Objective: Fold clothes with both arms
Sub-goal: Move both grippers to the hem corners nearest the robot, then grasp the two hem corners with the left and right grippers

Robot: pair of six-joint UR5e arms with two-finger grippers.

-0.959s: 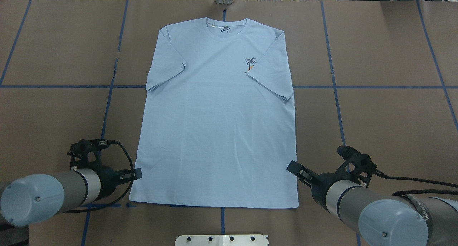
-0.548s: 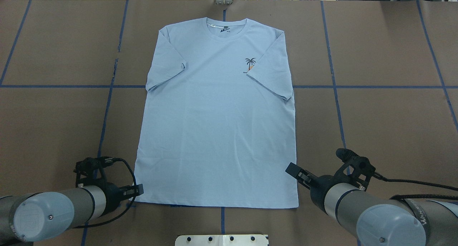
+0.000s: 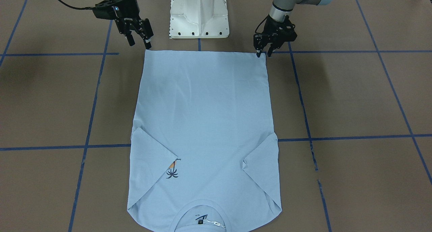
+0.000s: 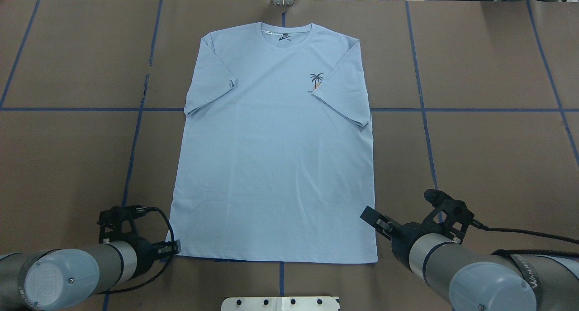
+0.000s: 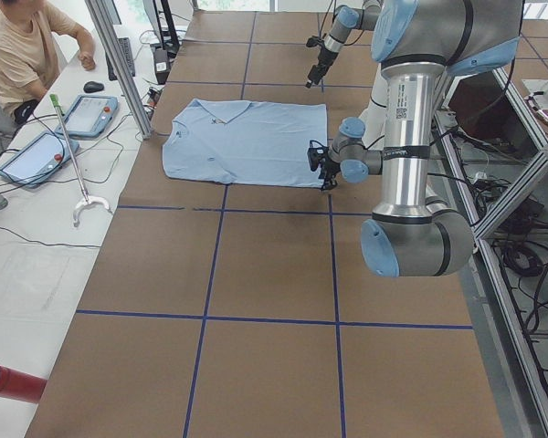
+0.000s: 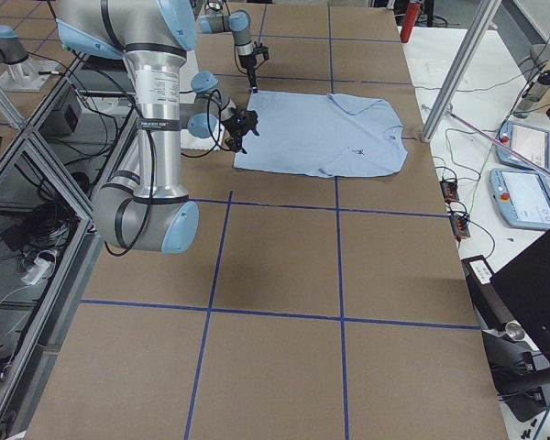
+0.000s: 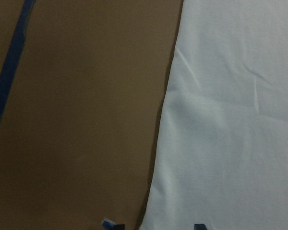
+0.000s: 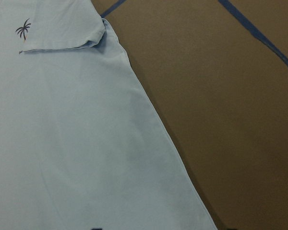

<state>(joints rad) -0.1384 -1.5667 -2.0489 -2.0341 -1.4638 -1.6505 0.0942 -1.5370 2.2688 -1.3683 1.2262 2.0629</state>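
The light blue T-shirt (image 4: pixel 276 157) lies flat, face up, on the brown table, both sleeves folded inward and the collar at the far side. Its palm print (image 4: pixel 316 79) is partly covered by one folded sleeve. My left gripper (image 4: pixel 174 246) is open at the near-left hem corner; in the left wrist view its fingertips (image 7: pixel 108 224) straddle the shirt's side edge (image 7: pixel 230 120). My right gripper (image 4: pixel 371 216) is open beside the right side edge, just above the near-right hem corner (image 3: pixel 145 51). In the front-facing view the left gripper (image 3: pixel 262 53) sits low at its corner and the right gripper (image 3: pixel 139 43) hangs slightly higher.
The white pedestal base (image 3: pixel 199 12) stands just behind the hem. Blue tape lines (image 4: pixel 135 134) cross the brown table. A seated person (image 5: pixel 23 50) and tablets (image 5: pixel 89 114) are beyond the collar end, behind a metal post (image 5: pixel 119 64).
My left arm has drawn back toward the robot along the shirt's left edge, ending at the hem corner. The right arm has barely shifted. The shirt has not moved.
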